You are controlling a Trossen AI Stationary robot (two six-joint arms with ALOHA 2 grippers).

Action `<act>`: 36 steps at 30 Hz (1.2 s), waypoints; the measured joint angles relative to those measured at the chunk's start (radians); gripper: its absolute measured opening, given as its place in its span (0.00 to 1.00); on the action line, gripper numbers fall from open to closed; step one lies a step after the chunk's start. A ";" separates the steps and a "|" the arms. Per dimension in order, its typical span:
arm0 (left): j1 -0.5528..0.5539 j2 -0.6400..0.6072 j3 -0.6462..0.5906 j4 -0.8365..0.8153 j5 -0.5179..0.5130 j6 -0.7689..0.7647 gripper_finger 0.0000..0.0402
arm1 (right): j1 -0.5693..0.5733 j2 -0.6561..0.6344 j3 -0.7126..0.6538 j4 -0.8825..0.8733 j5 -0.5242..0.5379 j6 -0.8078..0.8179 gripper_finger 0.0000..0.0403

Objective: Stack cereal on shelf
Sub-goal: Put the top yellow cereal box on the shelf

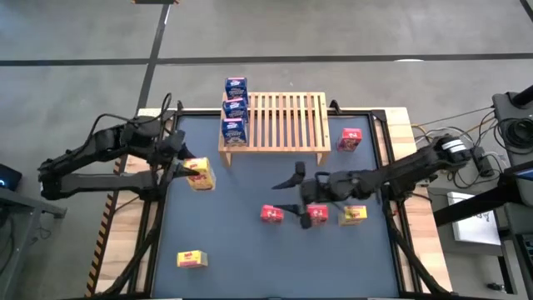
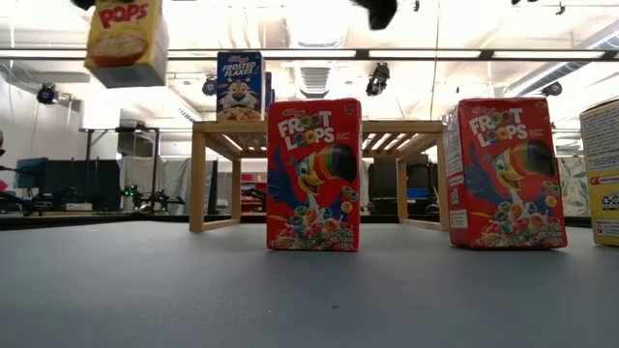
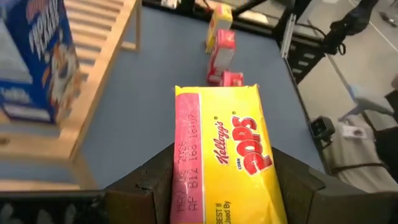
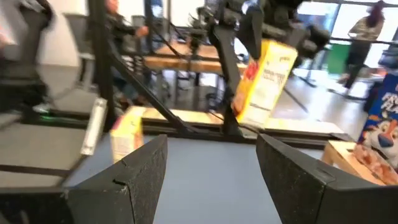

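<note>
Between the fingers of the left gripper (image 1: pixel 190 169) sits a yellow Corn Pops box (image 1: pixel 200 175), clamped on both sides and lifted clear of the table (image 1: pixel 250 258); the low view shows it hanging high above the surface, and the left wrist view shows its label face up between the two dark fingers (image 3: pixel 140 190). Just beyond this gripper stands the shelf (image 1: pixel 283 125), a slatted wooden rack, with three blue Frosted Flakes boxes (image 1: pixel 235 108) in a row along its near end, the nearest one close beside the held box. These blue boxes occupy the end of the rack closest to the left gripper; the slats past them are bare.

Well apart, toward the other side of the table, the right gripper (image 1: pixel 296 190) hovers with its fingers partly open and nothing between them. Just beside it stand two red Froot Loops boxes (image 1: pixel 272 214), upright on the table, and a second yellow box (image 1: pixel 353 215) next to them. A third red box (image 1: pixel 351 139) stands beyond that gripper, beside the far end of the shelf. A third yellow box (image 1: pixel 192 260) lies alone near the table's front edge, in front of the left gripper
</note>
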 joint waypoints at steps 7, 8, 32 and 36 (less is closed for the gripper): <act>-0.173 0.085 -0.002 0.115 -0.129 -0.018 0.43 | 0.000 0.183 0.169 0.022 0.180 -0.004 0.59; -0.202 0.098 -0.002 0.132 -0.162 -0.019 0.43 | 0.000 0.204 0.194 0.015 0.193 0.006 0.59; -0.566 0.325 0.176 0.176 -0.538 -0.017 0.43 | -0.031 0.377 0.314 0.128 0.182 0.038 0.89; -0.568 0.366 0.180 0.230 -0.536 -0.012 0.43 | -0.033 0.377 0.313 0.127 0.166 0.034 0.89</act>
